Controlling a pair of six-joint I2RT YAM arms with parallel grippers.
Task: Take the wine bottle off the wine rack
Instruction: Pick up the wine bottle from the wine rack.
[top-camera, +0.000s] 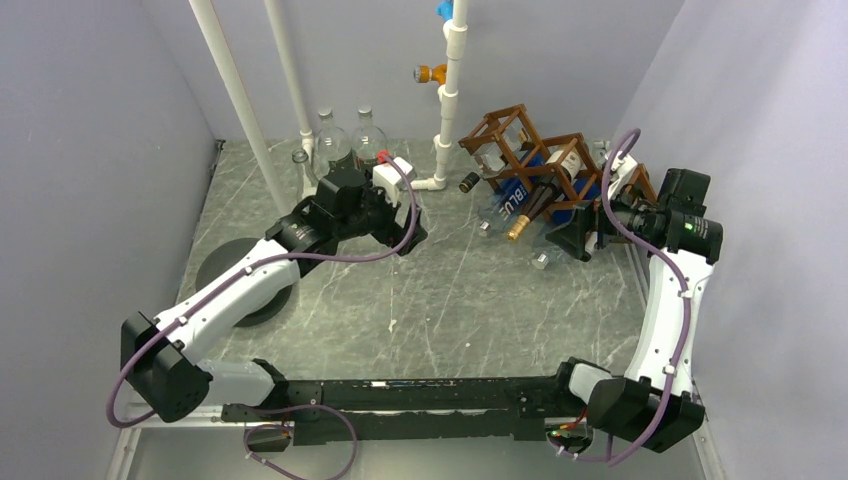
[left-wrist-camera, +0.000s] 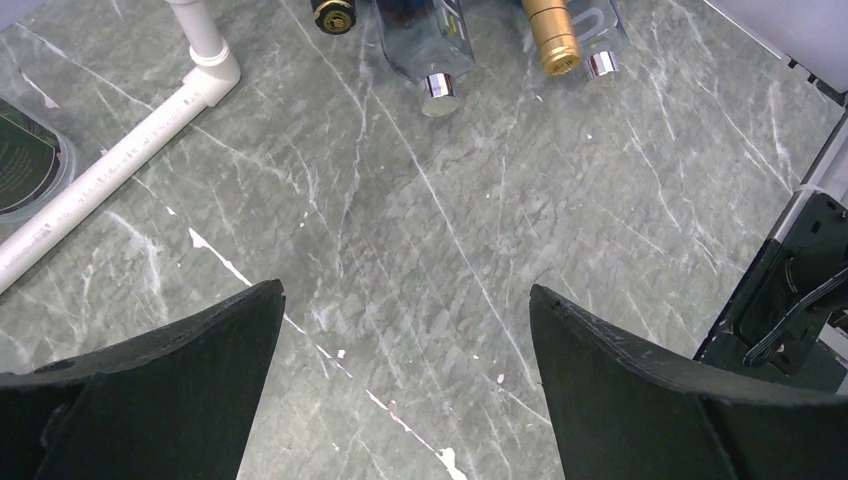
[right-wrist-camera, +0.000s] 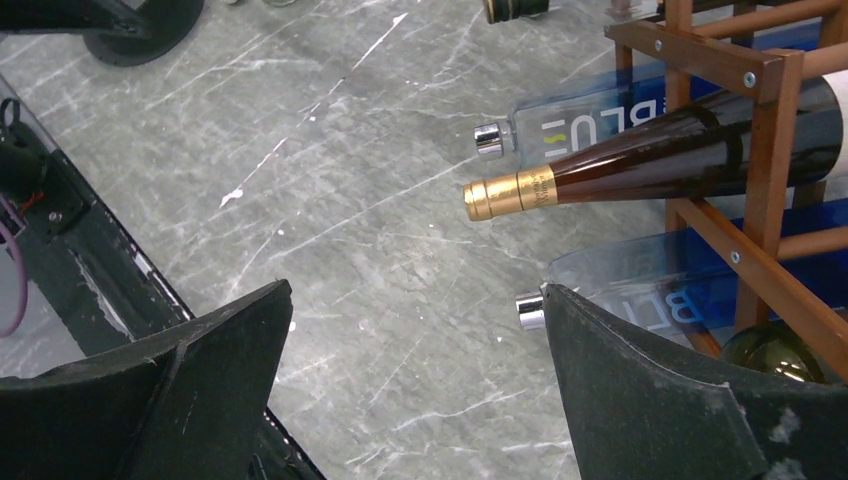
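Note:
The brown wooden wine rack (top-camera: 548, 150) stands at the back right of the table, with several bottles lying in its cells. The dark wine bottle (top-camera: 535, 208) has a gold foil neck that pokes out toward the table's middle. In the right wrist view this wine bottle (right-wrist-camera: 650, 165) lies through the wine rack (right-wrist-camera: 765, 130). My right gripper (top-camera: 575, 240) is open just in front of the rack, to the right of the bottle's neck, with nothing in it (right-wrist-camera: 415, 290). My left gripper (top-camera: 402, 235) hovers open over bare table (left-wrist-camera: 405, 290), well left of the rack, and the gold cap (left-wrist-camera: 555, 42) shows far ahead.
Clear bottles with blue labels (right-wrist-camera: 590, 125) and silver caps (right-wrist-camera: 530, 308) also lie in the rack. White pipes (top-camera: 445, 120) rise at the back, with clear plastic bottles (top-camera: 345, 140) beside them. A black round disc (top-camera: 235, 280) lies at the left. Grey walls close both sides.

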